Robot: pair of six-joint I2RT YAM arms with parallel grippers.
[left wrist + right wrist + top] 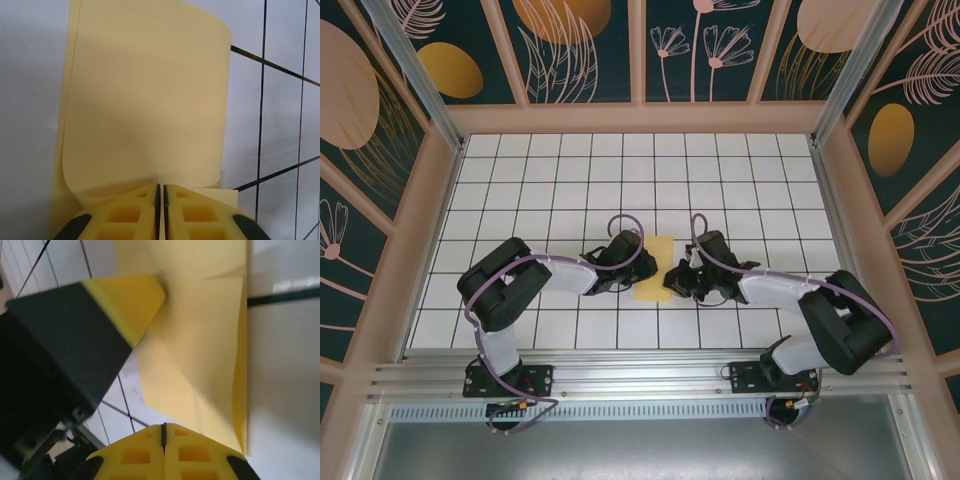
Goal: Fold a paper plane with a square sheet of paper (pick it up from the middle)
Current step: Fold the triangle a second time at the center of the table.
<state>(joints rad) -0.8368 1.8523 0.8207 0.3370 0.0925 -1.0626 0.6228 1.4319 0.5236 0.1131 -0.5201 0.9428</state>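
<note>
1. The square sheet of paper [653, 268], pale yellow, lies mid-counter [520, 180], folded over itself, one flap curling upward; one sheet.
2. The left gripper [161, 187] is open to a narrow slit, at the sheet's bend; the right gripper [163, 426] is fully closed at the opposite edge, whether on paper I cannot tell; two grippers.
3. Counter: white tiles, black grid lines; one metal rail [640, 375] along its near edge.
4. Walls [580, 50]: dark teal panels, peach and orange plant motifs, pale wooden frames.
</note>
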